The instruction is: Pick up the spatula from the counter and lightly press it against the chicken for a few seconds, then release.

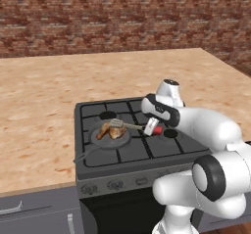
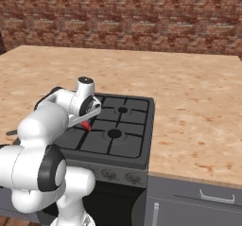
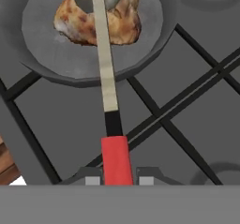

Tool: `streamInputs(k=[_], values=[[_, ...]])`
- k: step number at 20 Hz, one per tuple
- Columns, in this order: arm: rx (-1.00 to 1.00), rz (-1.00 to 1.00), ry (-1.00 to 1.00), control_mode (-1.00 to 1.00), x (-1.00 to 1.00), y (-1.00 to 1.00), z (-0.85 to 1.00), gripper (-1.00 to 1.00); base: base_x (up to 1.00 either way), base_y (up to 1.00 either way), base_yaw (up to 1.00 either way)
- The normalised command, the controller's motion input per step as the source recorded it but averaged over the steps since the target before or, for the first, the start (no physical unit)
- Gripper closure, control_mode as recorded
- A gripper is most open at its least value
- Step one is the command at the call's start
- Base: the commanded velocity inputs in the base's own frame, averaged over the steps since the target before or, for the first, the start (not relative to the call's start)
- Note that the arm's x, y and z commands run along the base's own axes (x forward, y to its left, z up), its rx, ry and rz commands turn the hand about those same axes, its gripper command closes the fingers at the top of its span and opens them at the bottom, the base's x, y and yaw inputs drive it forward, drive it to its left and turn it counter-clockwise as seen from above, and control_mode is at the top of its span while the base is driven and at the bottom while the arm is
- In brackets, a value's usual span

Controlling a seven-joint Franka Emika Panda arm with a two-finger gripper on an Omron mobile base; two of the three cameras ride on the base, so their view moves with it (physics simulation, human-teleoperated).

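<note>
Gripper (image 3: 116, 178) clamped on spatula (image 3: 105, 78) red handle; blade on chicken (image 3: 129, 26), pan (image 3: 42, 45) near stove (image 1: 147, 150) left edge. Pressing step; next: hold light, then let go.

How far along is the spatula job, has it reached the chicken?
Done: the spatula is off the counter, the end effector shut on its red handle. In hand: its blade lies on the chicken in the pan on the stove. Left: finish pressing, then release.
</note>
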Motion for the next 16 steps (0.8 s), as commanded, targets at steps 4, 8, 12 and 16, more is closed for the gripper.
streamInputs(k=[4, 8, 12, 16], values=[[-0.02, 0.0, 0.0, -1.0, 0.0, 0.04, -0.1, 1.0, 0.0, 0.0, 0.0], [-0.02, 0.0, 0.0, -1.0, 0.0, 0.01, -0.02, 1.0, 0.0, 0.0, 0.0], [-0.03, 0.0, 0.0, -1.0, 0.0, 0.0, 0.0, 1.0, 0.0, 0.0, 0.0], [-0.02, 0.0, 0.02, -1.0, 0.0, 0.01, 0.0, 1.0, 0.0, 0.0, 0.0]])
